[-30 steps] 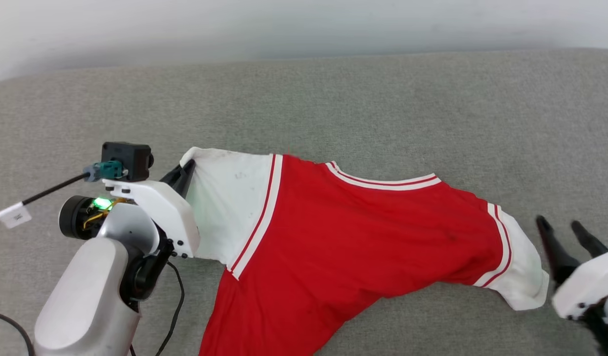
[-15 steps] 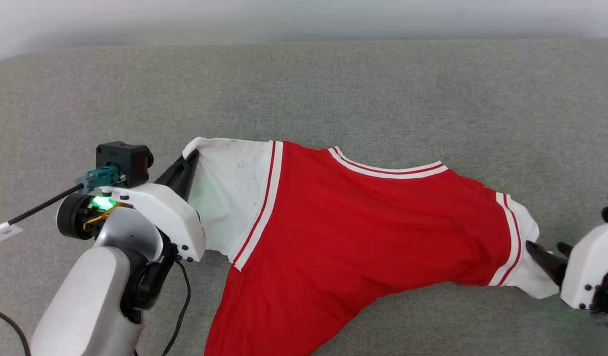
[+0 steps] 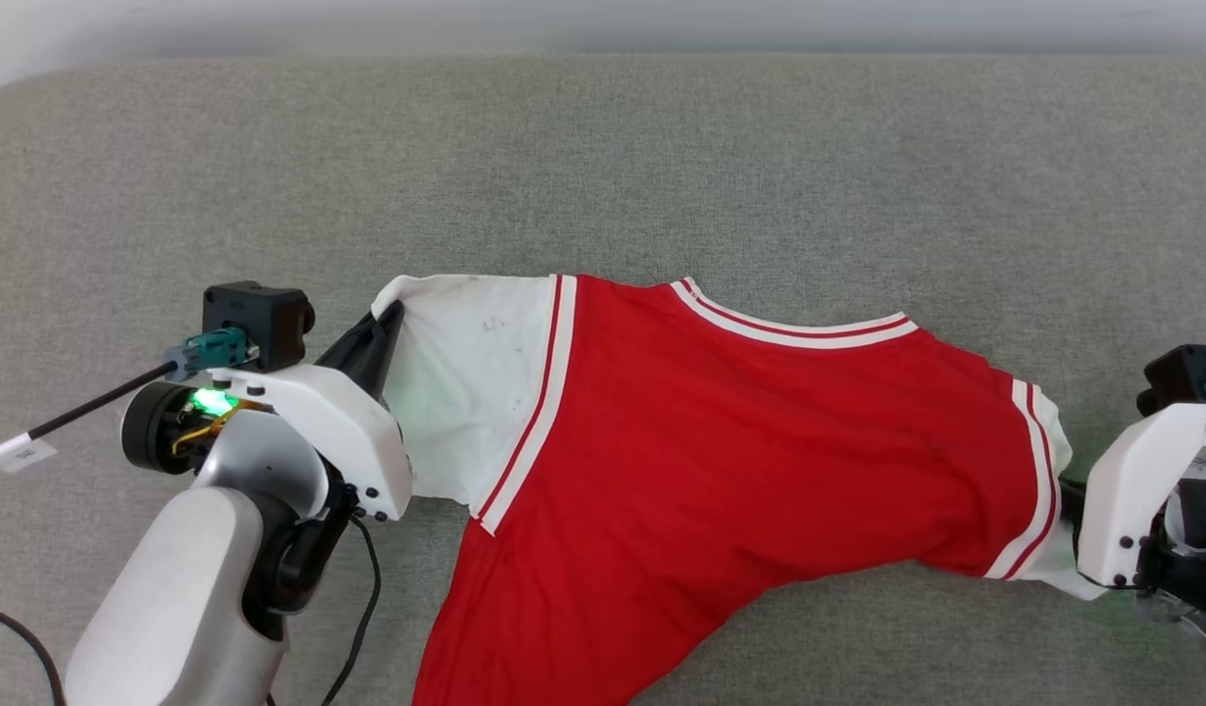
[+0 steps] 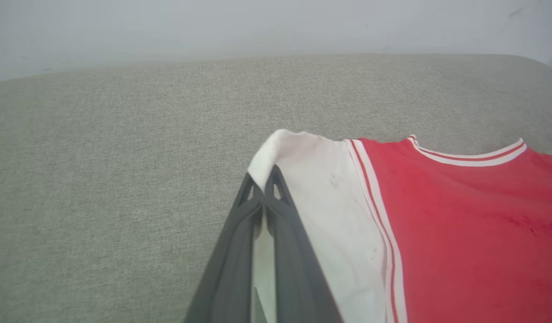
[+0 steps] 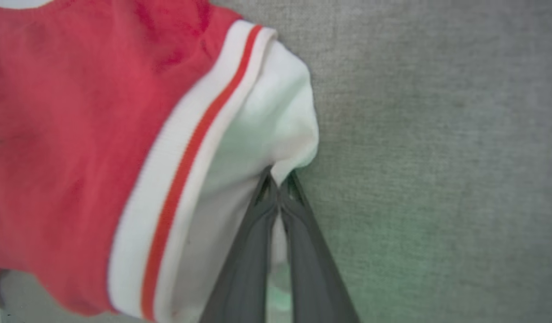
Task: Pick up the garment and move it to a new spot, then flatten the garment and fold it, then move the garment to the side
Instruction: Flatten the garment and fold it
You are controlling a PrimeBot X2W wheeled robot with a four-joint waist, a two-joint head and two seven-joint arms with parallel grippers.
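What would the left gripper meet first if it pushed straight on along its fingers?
The garment's white sleeve, already pinched in the left gripper; past that, likely just bare grey cushion, though depth is unclear.

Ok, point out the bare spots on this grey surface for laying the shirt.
Widest free patch: the grey fabric surface beyond the collar of the red jersey T-shirt with white sleeves, up to the pale wall. Smaller one: near right, below the sleeve pinched by the right gripper. Crowded: near left, around the left gripper and its pale arm.
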